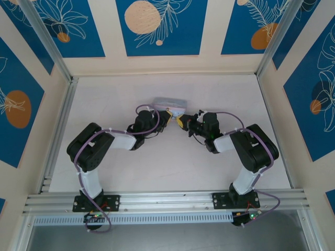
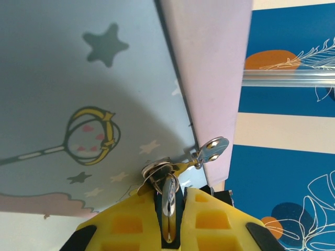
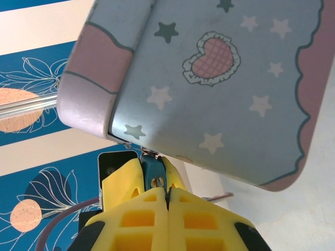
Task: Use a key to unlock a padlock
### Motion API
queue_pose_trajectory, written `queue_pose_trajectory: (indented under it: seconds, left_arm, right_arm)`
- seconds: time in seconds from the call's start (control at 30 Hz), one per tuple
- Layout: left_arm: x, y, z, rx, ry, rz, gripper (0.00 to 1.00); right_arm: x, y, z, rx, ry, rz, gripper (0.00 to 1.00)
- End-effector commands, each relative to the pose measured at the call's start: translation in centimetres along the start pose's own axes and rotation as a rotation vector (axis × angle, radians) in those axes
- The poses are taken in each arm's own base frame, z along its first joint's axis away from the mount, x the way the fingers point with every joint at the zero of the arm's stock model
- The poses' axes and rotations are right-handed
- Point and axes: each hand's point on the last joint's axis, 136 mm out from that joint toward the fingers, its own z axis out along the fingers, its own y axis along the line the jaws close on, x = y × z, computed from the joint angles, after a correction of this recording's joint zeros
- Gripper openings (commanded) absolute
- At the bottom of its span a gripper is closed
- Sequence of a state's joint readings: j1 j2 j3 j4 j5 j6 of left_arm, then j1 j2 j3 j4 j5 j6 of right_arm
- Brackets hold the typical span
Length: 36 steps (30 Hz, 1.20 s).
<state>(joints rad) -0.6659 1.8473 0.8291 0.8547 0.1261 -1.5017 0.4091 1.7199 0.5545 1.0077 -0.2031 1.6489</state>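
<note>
The padlock (image 3: 154,170), a small dark teal block with a brass keyhole, hangs at the latch of the pale blue tin (image 3: 220,94). My left gripper (image 2: 172,191) is shut on it; a shiny metal part (image 2: 170,204) shows between its yellow fingers. My right gripper (image 3: 167,189) faces the keyhole, shut on a thin dark sliver, the key (image 3: 166,194). The tin's silver metal latch sits just past the left fingertips. From above, the left gripper (image 1: 167,118) and right gripper (image 1: 184,123) meet below the tin (image 1: 168,106).
The white table (image 1: 157,167) is bordered by aluminium rails (image 1: 57,125) and blue patterned wall panels (image 1: 157,26). Both arms bend inward from their bases at the near edge. The tin stands at mid-table, close above both grippers.
</note>
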Motion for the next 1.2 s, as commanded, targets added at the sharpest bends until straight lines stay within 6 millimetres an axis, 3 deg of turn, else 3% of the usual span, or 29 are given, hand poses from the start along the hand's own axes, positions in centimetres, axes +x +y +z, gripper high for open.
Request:
queue_pose_trajectory:
  seconds: [0.0, 0.3, 0.53, 0.93, 1.17]
  left_arm:
    - [3.5, -5.6, -0.7, 0.167, 0.140, 0.023, 0.00]
    - [3.5, -6.5, -0.7, 0.189, 0.141, 0.025, 0.00]
    - [3.7, -6.7, -0.5, 0.190, 0.149, 0.027, 0.00]
    - [4.2, -5.7, -0.7, 0.154, 0.170, 0.040, 0.00]
    - [4.1, -6.2, -0.7, 0.162, 0.164, 0.042, 0.00]
  right_arm:
    - [0.2, 0.3, 0.0, -0.013, 0.014, -0.033, 0.00]
    - [0.6, -0.8, 0.2, 0.012, 0.033, -0.024, 0.00]
    - [2.1, 1.3, 0.9, -0.037, 0.080, -0.051, 0.00]
    - [-0.9, 0.5, -1.0, 0.049, 0.008, -0.134, 0.00]
    - [-0.2, 1.0, -0.6, 0.023, 0.039, -0.106, 0.00]
